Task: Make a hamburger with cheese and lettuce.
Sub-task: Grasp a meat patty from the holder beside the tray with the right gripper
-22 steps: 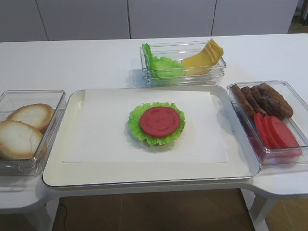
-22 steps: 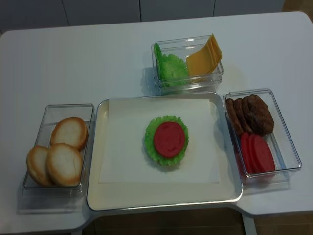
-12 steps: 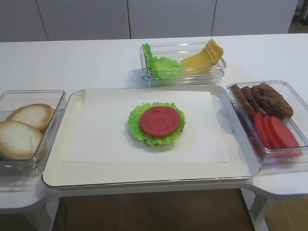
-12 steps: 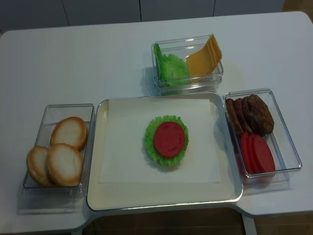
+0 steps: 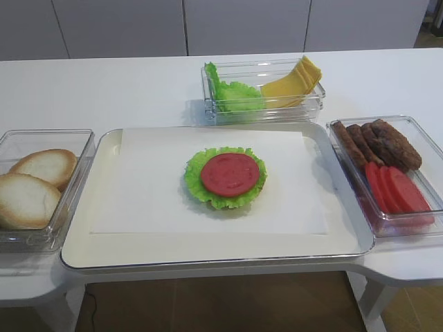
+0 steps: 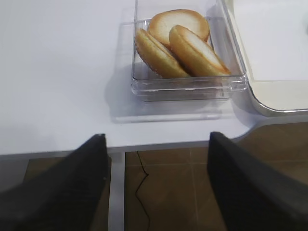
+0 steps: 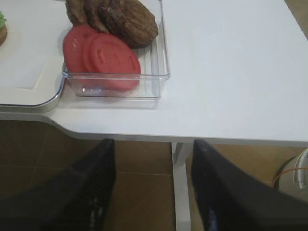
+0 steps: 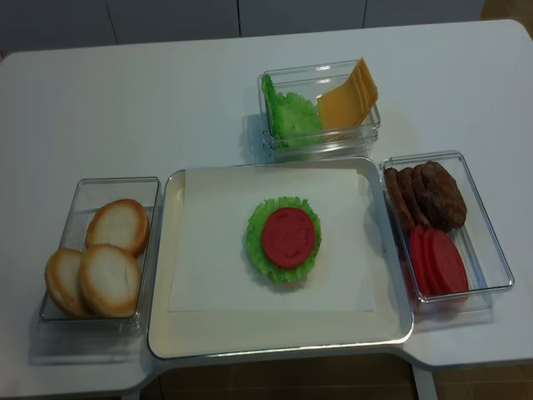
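Hamburger (image 5: 225,176) on the tray (image 5: 208,256) at the desk's front edge; both grippers (image 7: 151,192) (image 6: 156,187) hang spread apart, holding nothing.

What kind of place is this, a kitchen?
Probably a staged food-assembly bench, not a real kitchen: a white table, clear bins of cheese and bun halves, and a paper-lined tray holding the hamburger.

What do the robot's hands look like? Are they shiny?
Only the fingers show, in the wrist views. The right gripper has two dark, nearly black fingers with tiny pale specks. The left gripper has two plain dark grey ones. All look matte and blurry; no cables or markings show on them.
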You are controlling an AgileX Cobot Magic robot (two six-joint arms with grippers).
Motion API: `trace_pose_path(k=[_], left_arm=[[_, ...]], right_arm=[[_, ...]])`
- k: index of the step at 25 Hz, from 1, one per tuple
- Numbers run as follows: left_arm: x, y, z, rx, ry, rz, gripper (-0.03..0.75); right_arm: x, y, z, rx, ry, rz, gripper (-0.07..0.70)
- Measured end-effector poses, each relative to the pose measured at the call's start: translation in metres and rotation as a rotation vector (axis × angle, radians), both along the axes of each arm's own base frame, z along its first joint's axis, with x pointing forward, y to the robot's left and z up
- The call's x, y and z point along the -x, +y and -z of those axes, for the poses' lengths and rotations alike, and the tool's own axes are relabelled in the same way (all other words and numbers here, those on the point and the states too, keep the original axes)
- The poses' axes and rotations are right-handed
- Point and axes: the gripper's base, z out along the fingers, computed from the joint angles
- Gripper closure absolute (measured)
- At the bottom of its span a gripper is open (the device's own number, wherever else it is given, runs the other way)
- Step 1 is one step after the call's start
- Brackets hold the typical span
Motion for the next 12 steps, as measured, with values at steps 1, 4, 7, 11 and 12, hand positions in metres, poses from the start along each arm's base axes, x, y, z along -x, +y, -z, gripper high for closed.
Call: trace_pose_path(k=[1, 4, 7, 11, 12], left_arm=[[0.0000, 0.0000, 0.0000, 0.000, 0.000, 0.000, 0.239], [0.0000, 0.0000, 0.0000, 0.000, 0.000, 0.000, 0.239], [0.0000, 0.0000, 0.0000, 0.000, 0.000, 0.000, 0.239], [0.0000, 0.0000, 0.0000, 0.000, 0.000, 0.000, 0.239], [0.0000, 0.0000, 0.0000, 0.000, 0.000, 0.000, 0.239]], right_arm=[[0.0000, 0.0000, 0.0000, 0.000, 0.000, 0.000, 0.244], [0.0000, 0.0000, 0.0000, 0.000, 0.000, 0.000, 0.244], [0.0000, 0.0000, 0.0000, 0.000, 0.000, 0.000, 0.244], [0.0000, 0.0000, 0.0000, 0.000, 0.000, 0.000, 0.244], [0.0000, 0.0000, 0.0000, 0.000, 0.000, 0.000, 0.244]])
